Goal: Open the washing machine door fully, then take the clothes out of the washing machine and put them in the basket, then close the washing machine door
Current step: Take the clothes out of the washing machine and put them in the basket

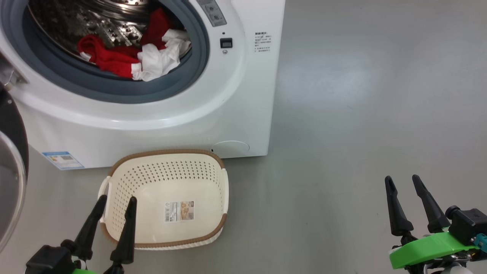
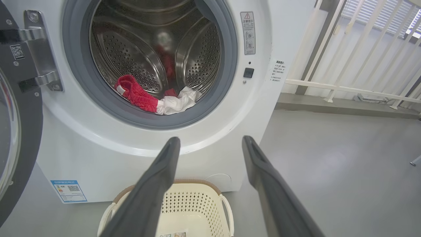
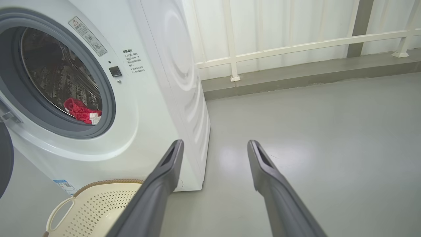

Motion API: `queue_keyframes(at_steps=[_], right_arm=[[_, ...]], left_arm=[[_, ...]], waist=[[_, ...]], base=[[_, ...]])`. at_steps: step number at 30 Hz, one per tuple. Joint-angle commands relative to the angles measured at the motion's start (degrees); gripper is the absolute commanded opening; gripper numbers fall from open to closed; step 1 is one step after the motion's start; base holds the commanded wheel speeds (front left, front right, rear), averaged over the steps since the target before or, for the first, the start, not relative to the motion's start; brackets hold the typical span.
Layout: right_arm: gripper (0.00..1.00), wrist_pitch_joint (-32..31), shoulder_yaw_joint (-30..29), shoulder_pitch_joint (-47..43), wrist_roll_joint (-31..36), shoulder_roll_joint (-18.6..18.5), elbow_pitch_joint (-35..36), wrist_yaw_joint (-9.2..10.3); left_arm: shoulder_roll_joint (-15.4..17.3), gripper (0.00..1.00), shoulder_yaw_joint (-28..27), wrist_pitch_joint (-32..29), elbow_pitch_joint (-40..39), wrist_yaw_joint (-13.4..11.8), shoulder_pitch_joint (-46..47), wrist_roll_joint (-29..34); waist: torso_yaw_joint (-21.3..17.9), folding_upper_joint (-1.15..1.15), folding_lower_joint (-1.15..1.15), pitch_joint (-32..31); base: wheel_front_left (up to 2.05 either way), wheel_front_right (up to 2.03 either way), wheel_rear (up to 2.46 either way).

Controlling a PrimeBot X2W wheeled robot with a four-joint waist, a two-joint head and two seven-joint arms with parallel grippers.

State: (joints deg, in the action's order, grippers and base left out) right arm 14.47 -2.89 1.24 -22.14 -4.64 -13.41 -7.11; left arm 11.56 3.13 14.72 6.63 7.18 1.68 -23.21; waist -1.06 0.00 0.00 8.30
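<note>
Grey floor (image 1: 361, 114) carried white washing machine (image 1: 243, 95), its door (image 1: 13, 129) swung open at left; cream basket (image 1: 163, 171) stood just before it; red and white clothes (image 1: 129, 57) lay in the drum (image 1: 95, 23); left gripper (image 1: 117, 198) and right gripper (image 1: 401, 177), both spread wide, held nothing.

Head view steeply down, wrist views seemingly low, all sharing washing machine (image 1: 152, 129), basket (image 1: 163, 173).

Paired long tapered matte-black fingers (image 1: 395, 213), black knuckle blocks (image 1: 466, 224), a bright green plastic wrist bracket (image 1: 430, 247), small teal connector (image 1: 481, 240).
</note>
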Motion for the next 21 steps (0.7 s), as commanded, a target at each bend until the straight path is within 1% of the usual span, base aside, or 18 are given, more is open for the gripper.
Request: queue_keyframes(at_steps=[1, 14, 21], right_arm=[[1.00, 0.5, 1.3, 1.5, -0.5, -0.3, 1.6, -0.37], [1.00, 0.5, 1.6, 1.7, -0.4, -0.2, 1.5, -0.37], [1.00, 0.5, 1.6, 1.8, -0.4, -0.2, 1.5, -0.37]], left_arm=[[1.1, 1.00, -1.9, 0.3, -1.4, 0.3, 2.6, -0.5], [1.0, 1.00, -2.1, 0.3, -1.2, 0.3, 3.1, -0.1], [0.9, 1.00, -2.5, 0.3, -1.0, 0.3, 3.4, 0.8]], waist=[[0.1, 0.00, 0.00, 0.1], [0.2, 0.00, 0.00, 0.2], [0.3, 0.00, 0.00, 0.4]], base=[[1.02, -1.02, 0.00], [1.01, -1.01, 0.00], [0.51, -0.51, 0.00]])
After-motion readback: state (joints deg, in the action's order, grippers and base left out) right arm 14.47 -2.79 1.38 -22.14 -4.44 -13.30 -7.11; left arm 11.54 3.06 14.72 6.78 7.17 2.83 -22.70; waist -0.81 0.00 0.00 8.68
